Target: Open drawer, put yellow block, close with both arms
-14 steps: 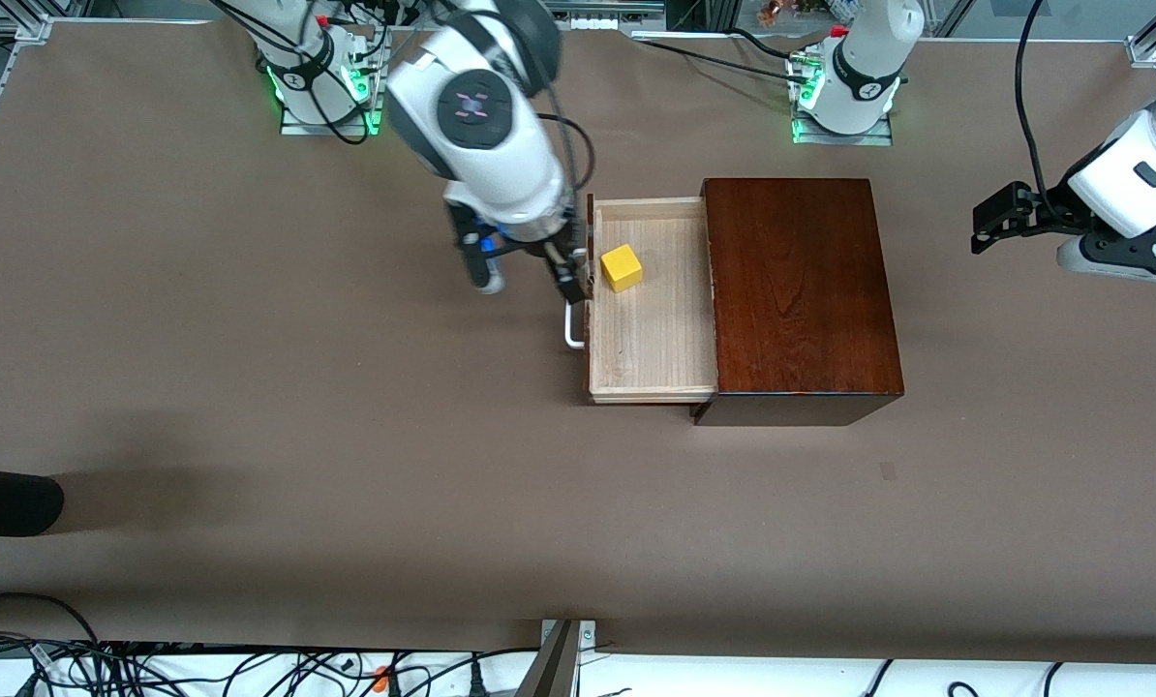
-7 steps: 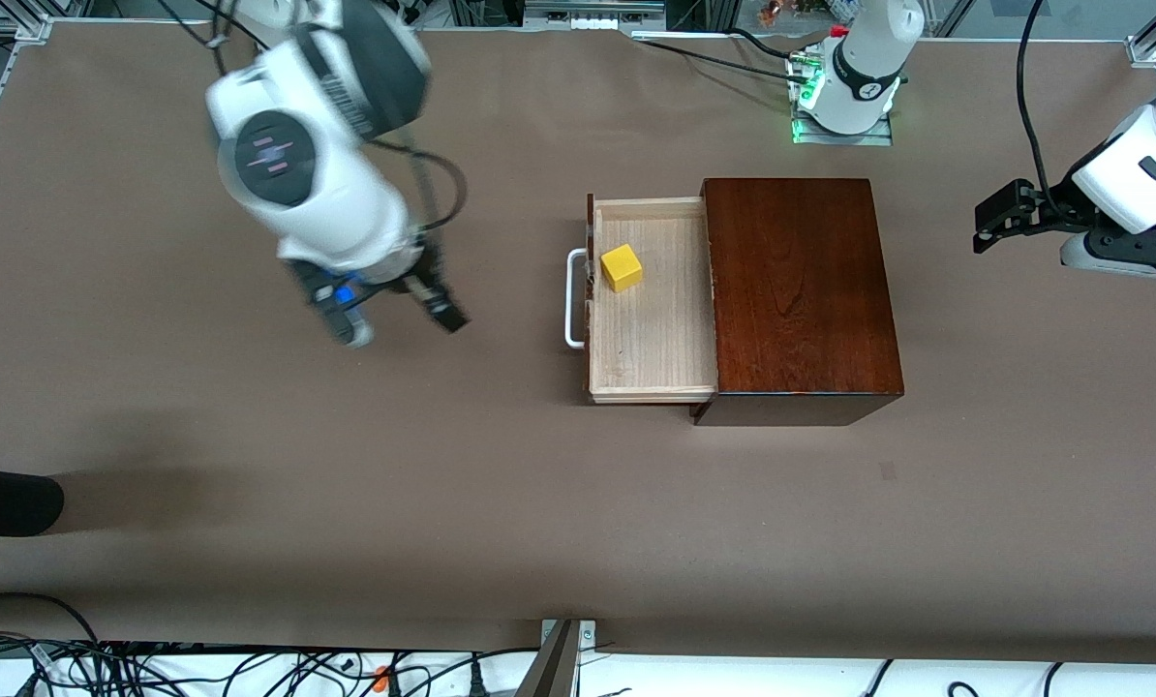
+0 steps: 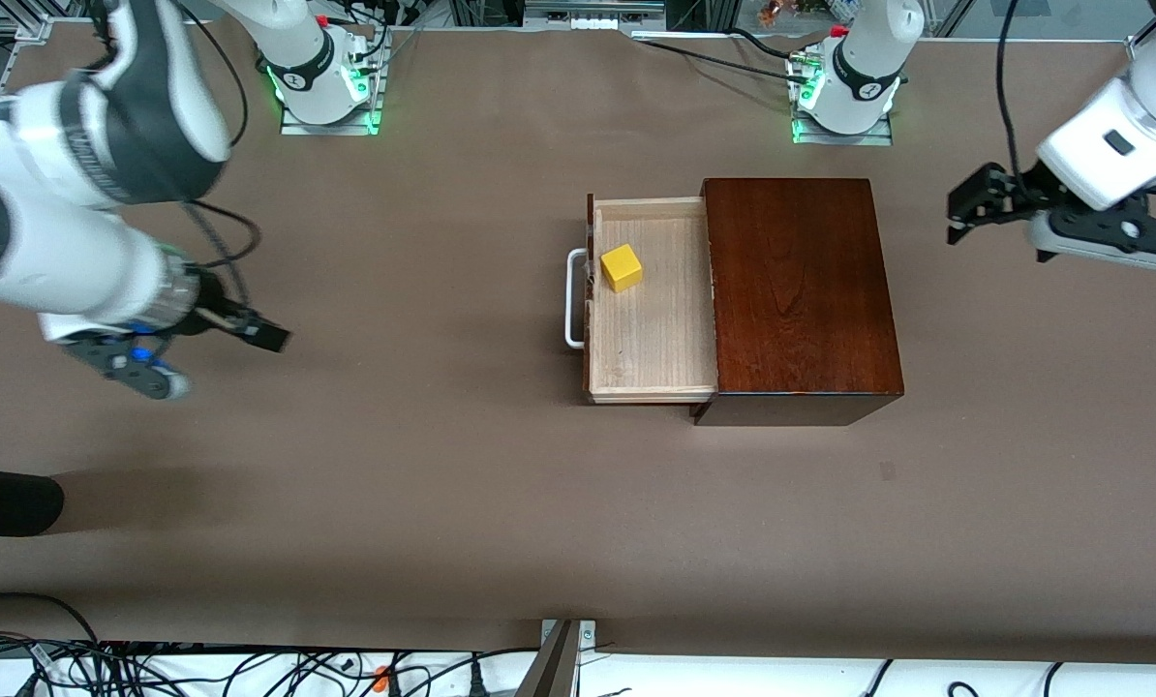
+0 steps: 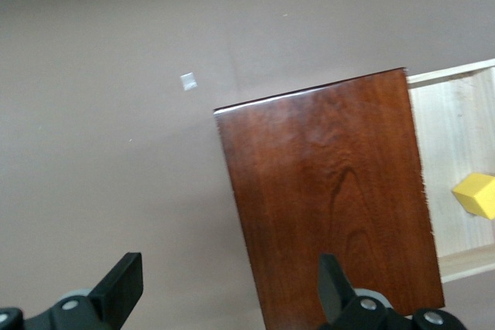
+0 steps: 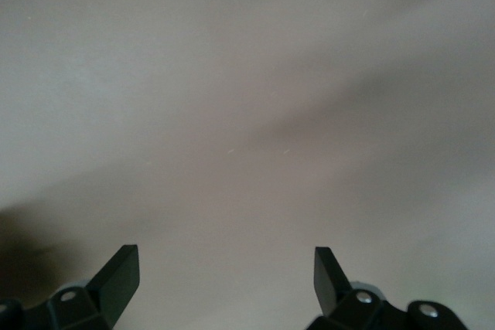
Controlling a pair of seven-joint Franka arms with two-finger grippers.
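The drawer [image 3: 651,319] is pulled out of the dark reddish-brown box [image 3: 801,290], with its white handle [image 3: 572,297] toward the right arm's end of the table. The yellow block [image 3: 622,267] lies in the drawer tray near the handle. My right gripper [image 3: 215,360] hangs open and empty over bare table, well away from the drawer; the right wrist view shows only tabletop between its fingers [image 5: 116,276]. My left gripper [image 3: 956,218] hovers open beside the box at the left arm's end. In the left wrist view, the box [image 4: 332,191], drawer [image 4: 456,113] and block [image 4: 476,193] show past the left gripper [image 4: 228,280].
A dark object [image 3: 7,500] juts in at the table's edge near the front camera, at the right arm's end. Cables [image 3: 152,668] run along the front edge. A small pale mark [image 3: 888,471] sits on the brown table nearer the camera than the box.
My right arm has swung from the drawer handle to the right arm's end of the table, gripper still open. The left gripper has shifted slightly toward the box. Drawer and block have not moved.
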